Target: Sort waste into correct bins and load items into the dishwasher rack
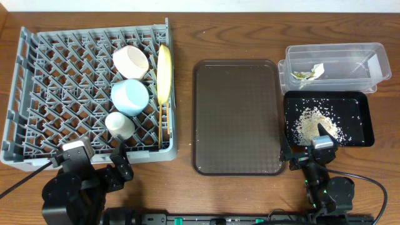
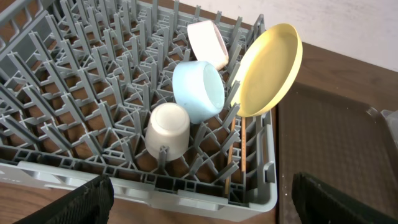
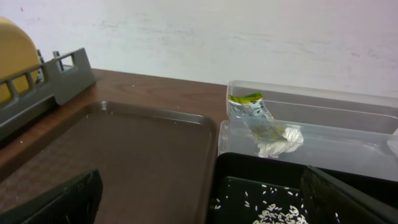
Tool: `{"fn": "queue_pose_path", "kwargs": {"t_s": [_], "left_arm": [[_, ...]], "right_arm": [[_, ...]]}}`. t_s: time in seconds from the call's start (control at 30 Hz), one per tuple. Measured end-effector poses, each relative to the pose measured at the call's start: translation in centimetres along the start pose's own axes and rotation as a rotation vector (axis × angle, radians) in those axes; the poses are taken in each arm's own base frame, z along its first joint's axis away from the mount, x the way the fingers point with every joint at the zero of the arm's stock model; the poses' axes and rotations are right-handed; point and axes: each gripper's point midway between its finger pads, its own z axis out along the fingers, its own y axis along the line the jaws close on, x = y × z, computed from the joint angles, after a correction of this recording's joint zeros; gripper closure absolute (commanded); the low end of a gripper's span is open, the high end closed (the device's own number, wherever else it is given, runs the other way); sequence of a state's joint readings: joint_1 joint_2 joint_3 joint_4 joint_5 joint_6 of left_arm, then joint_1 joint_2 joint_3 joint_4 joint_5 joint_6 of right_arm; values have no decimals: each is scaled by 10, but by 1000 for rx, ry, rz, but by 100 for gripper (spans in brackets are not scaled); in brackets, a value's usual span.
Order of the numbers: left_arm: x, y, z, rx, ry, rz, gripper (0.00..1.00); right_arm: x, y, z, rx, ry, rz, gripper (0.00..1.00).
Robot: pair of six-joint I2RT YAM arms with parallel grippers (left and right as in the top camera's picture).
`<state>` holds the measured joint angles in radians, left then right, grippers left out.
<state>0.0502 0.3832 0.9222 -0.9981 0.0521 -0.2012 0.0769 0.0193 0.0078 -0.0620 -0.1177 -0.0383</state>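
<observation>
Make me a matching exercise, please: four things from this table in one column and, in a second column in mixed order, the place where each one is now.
Things
1. snack wrapper
2. rice scraps
3. yellow plate
4. chopsticks

Places
A. standing on edge in the grey rack
B. in the black tray
C. in the clear tub
D. lying flat between the pegs, below the plate

Pairs: 1-C, 2-B, 3-A, 4-D
</observation>
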Motion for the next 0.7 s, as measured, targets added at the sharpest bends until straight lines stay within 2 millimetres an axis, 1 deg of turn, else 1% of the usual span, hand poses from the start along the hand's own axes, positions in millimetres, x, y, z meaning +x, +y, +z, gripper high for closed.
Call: {"fn": "queue_pose_path", "kwargs": {"t_s": [0.33,0.4,0.47,0.57,0.7], "left_arm": [[2,2,0,-10,7,3,7],[3,3,4,-16,2,5,7],[10,7,15,-21,-8,10,7],[31,14,36,-23,-28,15,7],[51,20,64,5,-145,13,7]], "right_arm": [[0,0,0,0,0,0,1],[0,0,0,0,0,0,1],[0,0,0,0,0,0,1],[0,0,0,0,0,-1,1],[0,0,0,0,0,-3,1]]}}
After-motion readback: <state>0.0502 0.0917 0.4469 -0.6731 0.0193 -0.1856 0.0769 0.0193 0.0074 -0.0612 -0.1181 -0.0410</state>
